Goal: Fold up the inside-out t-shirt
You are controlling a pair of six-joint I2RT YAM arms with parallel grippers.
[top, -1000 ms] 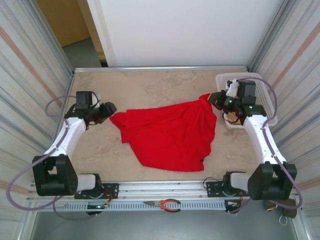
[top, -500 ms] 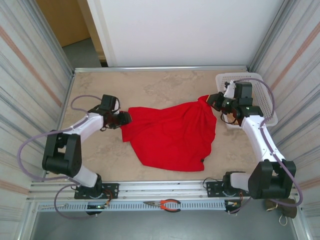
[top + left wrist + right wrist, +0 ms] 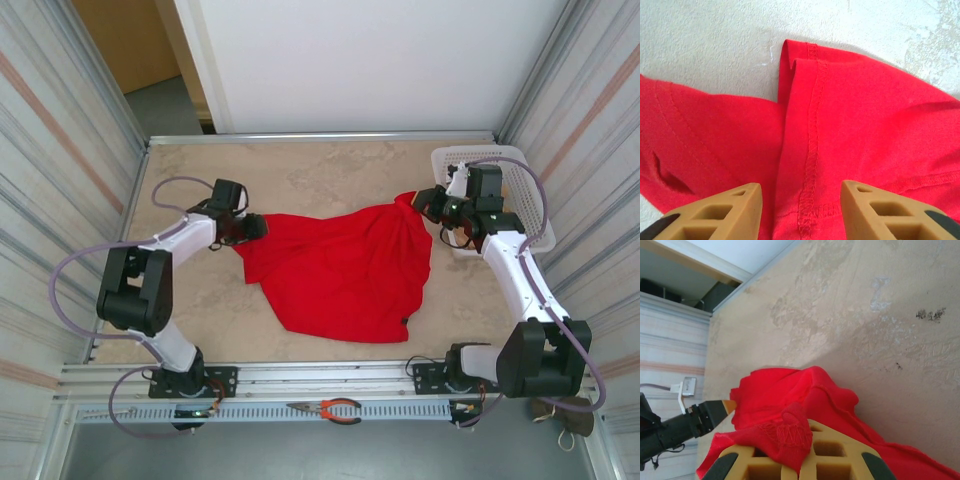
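1. The top view takes in the whole t-shirt (image 3: 345, 270), crumpled mid-table (image 3: 330, 165) between both arms, with a white basket (image 3: 520, 170) beside the right arm.
2. The left wrist view gives the detail: a stitched seam (image 3: 812, 130) and a folded hem at the shirt's left corner.
3. The left gripper (image 3: 800, 210) stands parted, its fingers (image 3: 715, 212) straddling that seam and clamping nothing.
4. The right gripper (image 3: 800, 455) is clenched on a bunched fold of the shirt's far right corner.

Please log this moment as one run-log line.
left gripper: open, over t-shirt hem | right gripper: shut on t-shirt edge | t-shirt: rumpled, not yet folded
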